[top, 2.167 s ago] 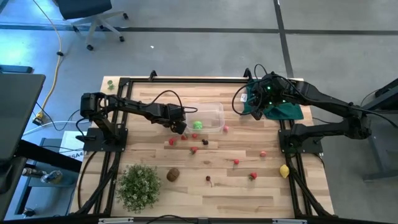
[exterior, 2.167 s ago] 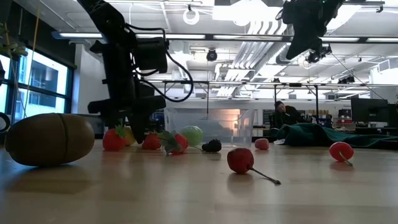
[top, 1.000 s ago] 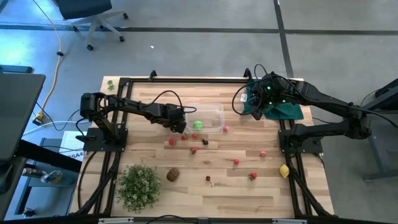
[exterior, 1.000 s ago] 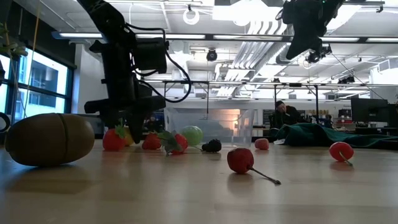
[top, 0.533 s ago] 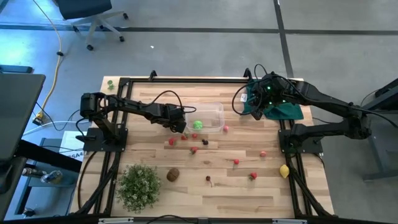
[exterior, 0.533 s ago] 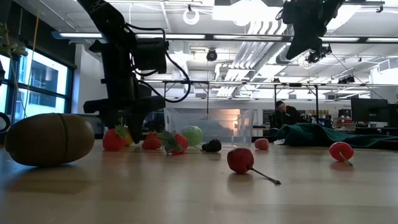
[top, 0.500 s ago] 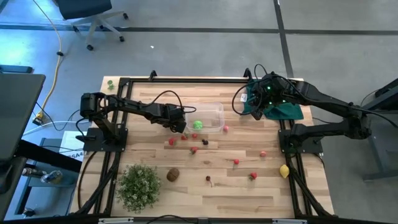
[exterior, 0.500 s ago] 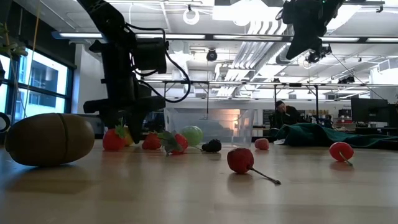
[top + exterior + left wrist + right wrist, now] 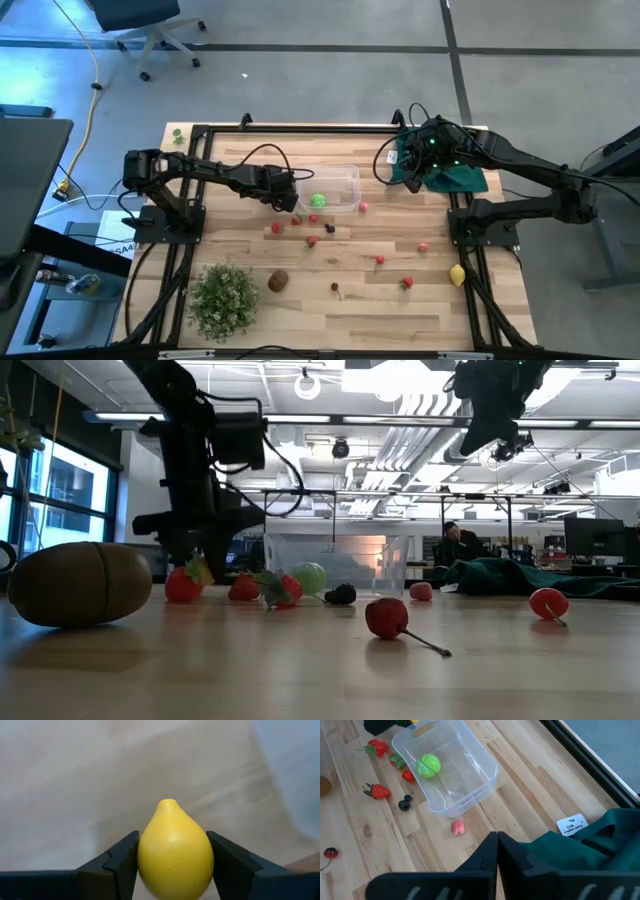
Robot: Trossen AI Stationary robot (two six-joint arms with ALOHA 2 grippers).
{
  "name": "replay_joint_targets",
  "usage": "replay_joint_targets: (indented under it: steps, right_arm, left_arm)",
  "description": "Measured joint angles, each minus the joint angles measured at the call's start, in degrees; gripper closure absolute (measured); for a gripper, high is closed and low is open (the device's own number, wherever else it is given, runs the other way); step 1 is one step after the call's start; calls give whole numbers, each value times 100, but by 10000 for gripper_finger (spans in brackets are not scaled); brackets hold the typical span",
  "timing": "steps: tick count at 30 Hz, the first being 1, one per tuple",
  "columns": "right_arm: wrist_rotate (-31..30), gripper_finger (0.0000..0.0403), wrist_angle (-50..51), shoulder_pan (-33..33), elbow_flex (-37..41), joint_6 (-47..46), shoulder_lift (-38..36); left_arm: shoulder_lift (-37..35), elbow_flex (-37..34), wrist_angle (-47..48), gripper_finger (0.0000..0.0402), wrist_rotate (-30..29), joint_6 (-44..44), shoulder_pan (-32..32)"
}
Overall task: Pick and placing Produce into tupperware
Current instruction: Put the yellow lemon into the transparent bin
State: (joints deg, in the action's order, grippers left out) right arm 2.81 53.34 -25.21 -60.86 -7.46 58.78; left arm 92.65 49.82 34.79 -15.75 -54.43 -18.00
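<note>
My left gripper [image 9: 287,200] is shut on a yellow lemon [image 9: 175,855] just left of the clear tupperware [image 9: 338,188]. The tub rests flat on the table with a green ball [image 9: 317,200] inside; both also show in the right wrist view, tub [image 9: 445,767] and ball [image 9: 429,764]. Small red fruits [image 9: 311,241] lie scattered on the wood, along with a brown kiwi [image 9: 278,281] and a second lemon [image 9: 457,274]. My right gripper [image 9: 496,842] is shut and hovers high near the far right, over the dark green cloth [image 9: 455,177]. My left gripper pinches the lemon across its widest part [image 9: 142,860], one finger [image 9: 117,865] on each flank, with the lemon's pointed tip [image 9: 168,801] facing away from the wrist. The fingers come from above, pointing down. In the low view the lemon [image 9: 200,571] hangs just off the tabletop.
A bushy green plant [image 9: 222,297] stands at the near left corner. A strawberry [image 9: 181,584] and other red fruits [image 9: 243,588] lie right below the left gripper. A cherry with its stem [image 9: 388,617] lies near the table's middle. Bare wood stretches along the near edge [image 9: 380,320].
My left gripper has risen a little from the table, carrying the lemon up with it, and shifted slightly toward the table's left. The right arm has kept still.
</note>
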Motion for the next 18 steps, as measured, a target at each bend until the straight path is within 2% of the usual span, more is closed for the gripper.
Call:
replay_joint_targets:
  steps: [4, 11, 14, 18]
  right_arm:
    - [0, 402, 0, 2, 0, 0, -1]
    - [0, 402, 0, 2, -2, 0, -1]
    - [0, 402, 0, 0, -2, 0, -2]
    - [0, 402, 0, 1, -2, 0, 0]
  left_arm:
    - [-479, 0, 160, 198, -235, 12, 0]
    - [-1618, 10, 91, 212, -576, 248, 2]
    - [-1924, 231, 32, 207, -651, 630, 2]
    - [-1974, 816, 9, 198, -684, 1273, 2]
